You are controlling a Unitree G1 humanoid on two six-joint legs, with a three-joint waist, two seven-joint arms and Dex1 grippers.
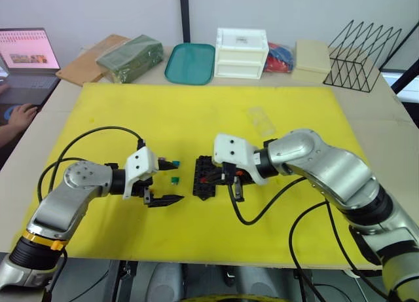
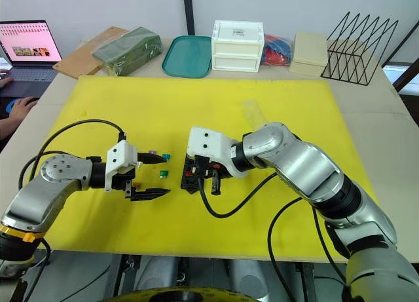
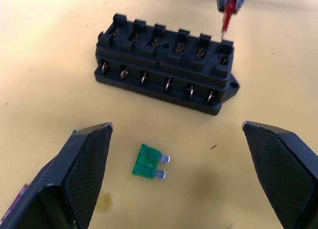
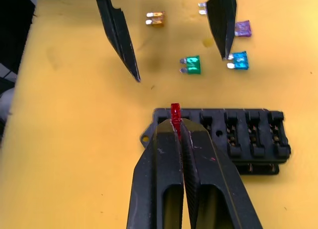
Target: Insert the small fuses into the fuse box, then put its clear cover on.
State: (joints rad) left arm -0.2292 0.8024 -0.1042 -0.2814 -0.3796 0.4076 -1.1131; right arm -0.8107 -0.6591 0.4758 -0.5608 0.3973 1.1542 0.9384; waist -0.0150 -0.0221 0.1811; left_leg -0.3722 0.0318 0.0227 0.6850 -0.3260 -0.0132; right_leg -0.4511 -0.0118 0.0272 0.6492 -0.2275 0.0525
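Presently the right hand (image 4: 175, 120) pinches the red fuse (image 4: 175, 111) over the end slot of the fuse box (image 4: 228, 139) on the yellow surface (image 1: 275, 204), left hand (image 1: 160, 181) released nearby; blades should enter squarely, pressed straight down

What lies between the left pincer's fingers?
One green fuse lies on the yellow mat between the open left pincer's fingers, in the left wrist view.

Left gripper (image 1: 163, 181) fingers spread, flanking green fuse on yellow mat (image 1: 216, 109); fuse box lies beyond them. Right gripper (image 4: 177, 127), pinching red fuse (image 4: 175, 114), blocks the box's end slot. Other slots unobstructed from above.
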